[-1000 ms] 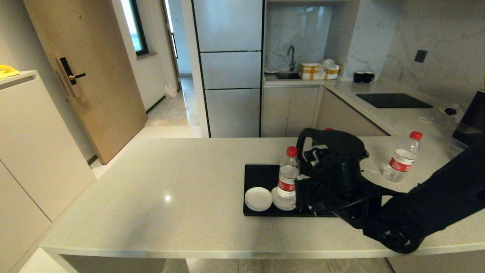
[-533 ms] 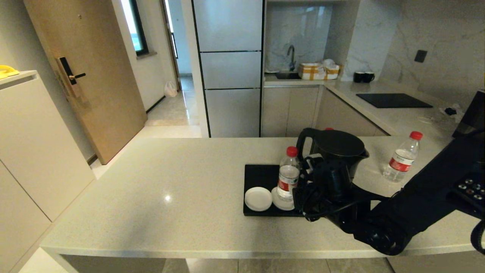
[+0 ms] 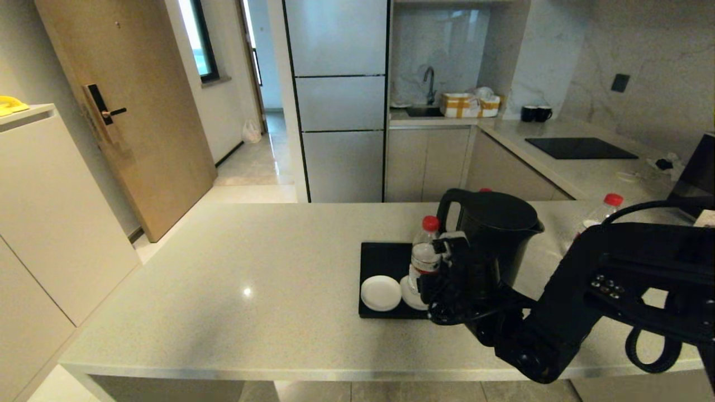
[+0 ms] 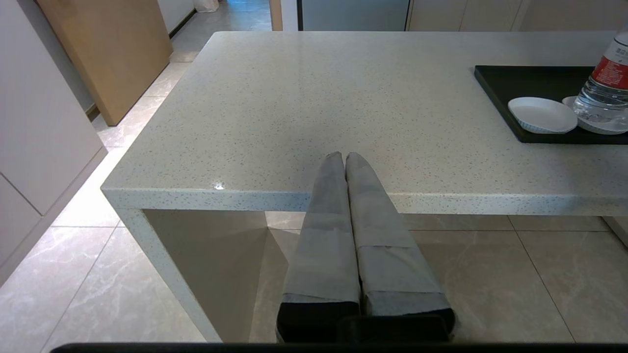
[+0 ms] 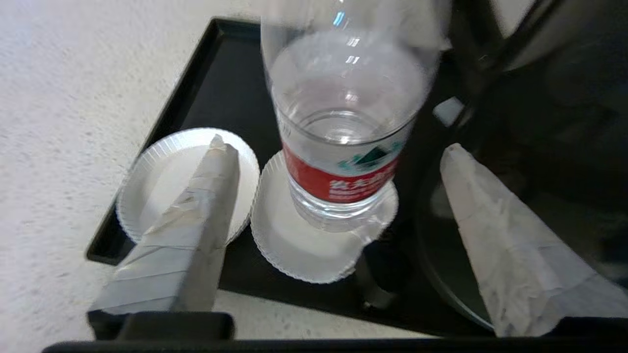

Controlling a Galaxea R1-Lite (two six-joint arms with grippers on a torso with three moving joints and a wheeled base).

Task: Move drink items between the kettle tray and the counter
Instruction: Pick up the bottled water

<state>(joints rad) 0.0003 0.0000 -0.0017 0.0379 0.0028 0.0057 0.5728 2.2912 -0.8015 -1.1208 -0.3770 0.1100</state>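
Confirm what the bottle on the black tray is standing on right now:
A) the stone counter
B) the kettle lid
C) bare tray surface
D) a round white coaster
D: the bottle stands upright on the white coaster on the tray, with the right gripper jaws open on either side.

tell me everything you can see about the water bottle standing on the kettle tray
The water bottle is small, clear plastic, with a red screw cap and a red-and-white label around its lower body, and water inside. It stands upright on a round white coaster near the front of the black kettle tray, beside the black kettle. The right gripper has its fingers spread wide either side of the bottle, not touching it. A second, empty coaster lies alongside.
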